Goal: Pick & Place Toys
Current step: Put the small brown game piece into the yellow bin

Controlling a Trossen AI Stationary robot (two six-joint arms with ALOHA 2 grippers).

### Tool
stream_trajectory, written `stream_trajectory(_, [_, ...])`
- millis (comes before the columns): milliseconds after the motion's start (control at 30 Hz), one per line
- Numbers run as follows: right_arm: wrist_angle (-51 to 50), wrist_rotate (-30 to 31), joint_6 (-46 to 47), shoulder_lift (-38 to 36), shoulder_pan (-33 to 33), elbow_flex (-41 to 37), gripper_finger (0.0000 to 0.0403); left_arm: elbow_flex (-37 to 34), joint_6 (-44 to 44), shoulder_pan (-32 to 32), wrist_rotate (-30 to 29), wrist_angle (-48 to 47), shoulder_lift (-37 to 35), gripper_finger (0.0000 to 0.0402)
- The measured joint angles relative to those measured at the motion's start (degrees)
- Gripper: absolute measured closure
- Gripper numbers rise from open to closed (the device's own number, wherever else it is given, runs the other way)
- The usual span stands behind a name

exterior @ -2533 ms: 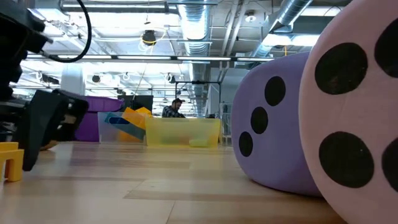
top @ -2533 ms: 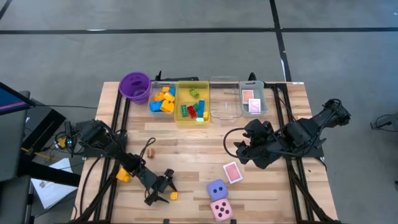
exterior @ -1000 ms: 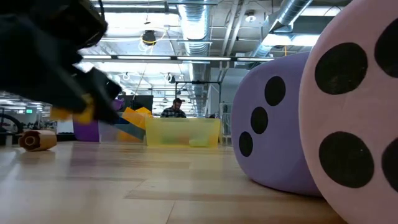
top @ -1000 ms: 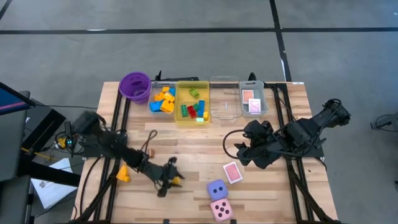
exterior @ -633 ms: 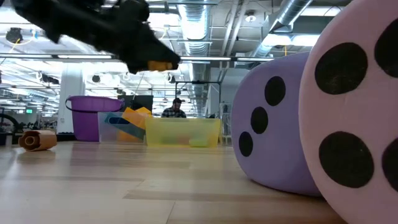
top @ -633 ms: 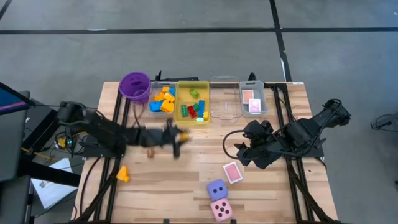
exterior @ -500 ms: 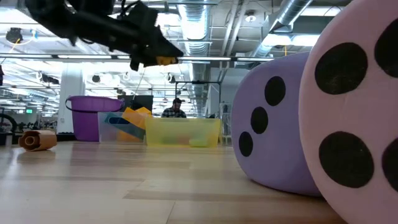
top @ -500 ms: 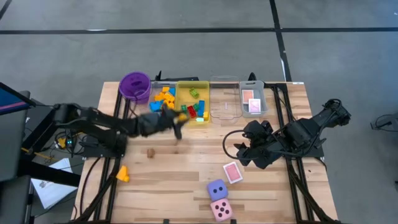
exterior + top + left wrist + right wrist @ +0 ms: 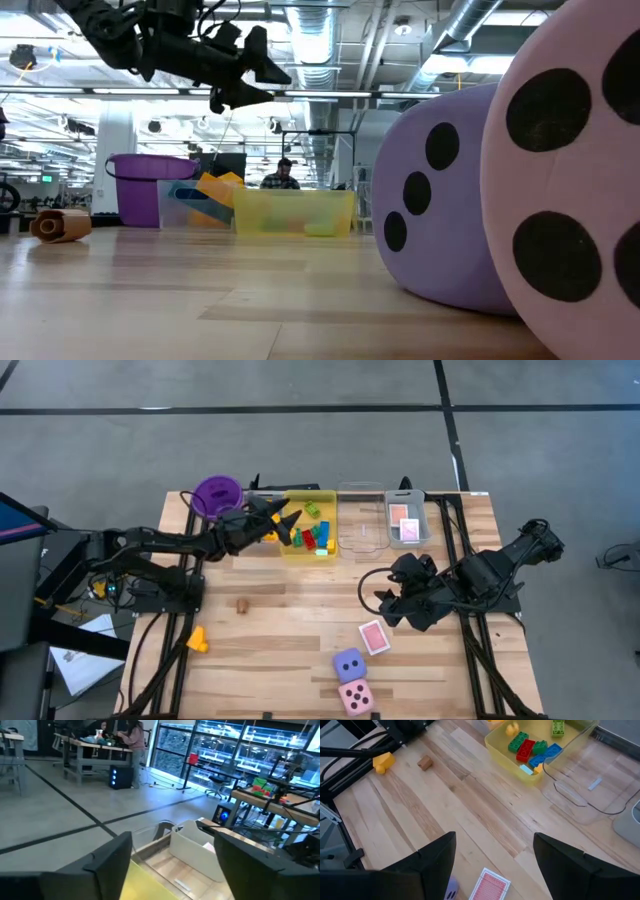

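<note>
While the pink die sits at the bottom edge of the high view, the purple die rests just above it, touching it. A pink-backed card lies face down a bit up and to the right of them on the wood table. One yellow brick lies alone at the lower left, and a small brown roll lies above it, well apart.

At the right of the frame, the right tool waits high over the table, near the card. Its fingers stand apart and hold nothing.

Farther up, the left tool hangs in the air over the left rim of the yellow tray. Its fingers are spread wide and nothing is between them. Green, red and blue bricks lie in that yellow tray. Yellow, orange and blue bricks lie in the clear tray left of it, partly hidden by the arm. A purple cup stands at the upper left. To the right come a bare clear tray and a gray tray with two more cards in it.
</note>
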Motion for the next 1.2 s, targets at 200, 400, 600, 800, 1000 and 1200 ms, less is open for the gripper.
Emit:
stream_trajectory(200, [2.2, 0.1, 0.0, 0.0, 0.0, 0.0, 0.0143, 0.0, -3.8, -1.5, 1.9, -0.2, -0.1, 0.0091])
stream_trajectory(400, [6.3, 0.1, 0.0, 0.0, 0.2, 0.0, 0.0143, 0.1, 2.0, -4.1, 19.3, -10.1, -5.3, 0.0093])
stream_trajectory(600, [9.1, 0.1, -2.3, 0.0, 0.5, 0.0, 0.0143, 0.1, 4.8, -9.0, 23.4, -38.8, -17.0, 0.0096])
stream_trajectory(800, [11.3, 0.1, -6.1, 0.0, -0.3, 0.0, 0.0143, 2.6, -0.3, -15.8, 20.2, -65.2, -25.0, 0.0096])
stream_trajectory(1000, [13.1, 0.1, -9.2, 0.0, -2.0, 0.0, 0.0143, 8.2, -5.9, -21.8, 17.3, -82.9, -22.8, 0.0096])
stream_trajectory(1200, [13.8, 0.0, -10.6, 0.0, -3.0, 0.0, 0.0143, 8.5, -7.5, -23.0, 18.8, -88.8, -18.7, 0.0093])
